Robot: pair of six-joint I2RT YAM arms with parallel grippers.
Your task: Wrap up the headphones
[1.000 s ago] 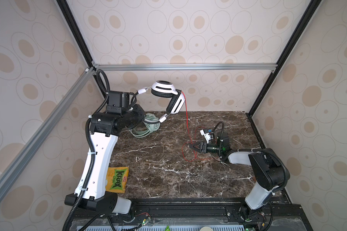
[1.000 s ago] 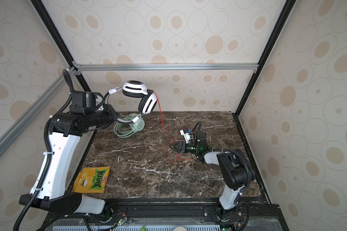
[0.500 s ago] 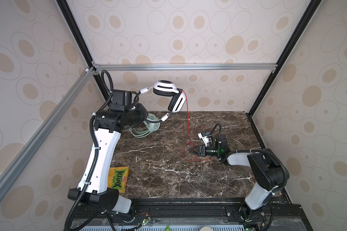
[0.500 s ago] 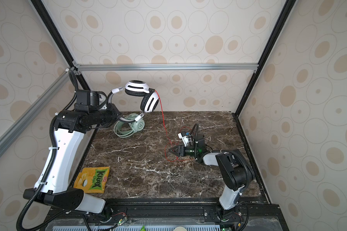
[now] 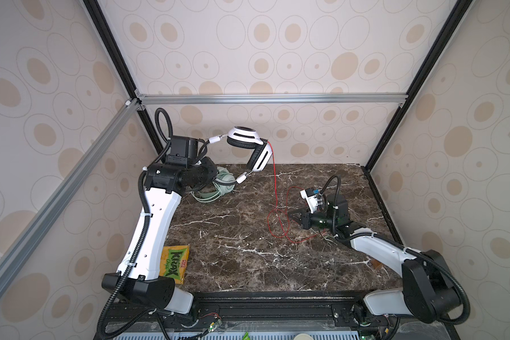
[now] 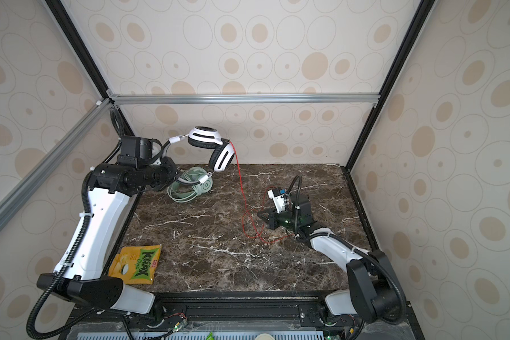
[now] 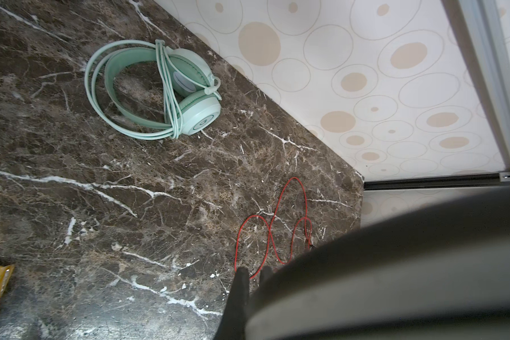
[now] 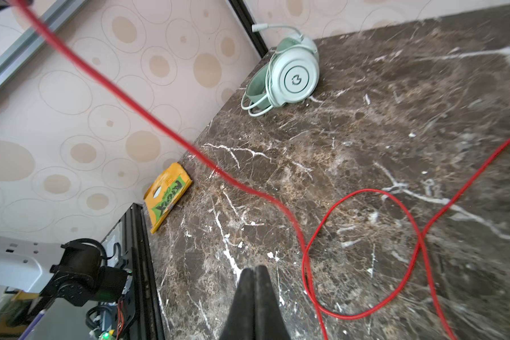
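Headphones, white pair [image 5: 245, 139]: aloft at back left, headband clamped in left gripper [image 7: 253, 273]; seen whole only in both top views, a dark blur in the left wrist view.
red cord [image 5: 275, 182]: drops from a cup to the table [image 5: 233, 250] and lies there in loose loops.
right gripper [image 8: 255, 269]: low over table; right wrist view shows jaws pressed together, nothing between them, a loop just beside.
mint pair [image 7: 199, 116]: on table, back left; left wrist view shows its cord wound round band and cups; partly hidden by arm in top views.
chip bag [image 5: 174, 265]: front left edge.
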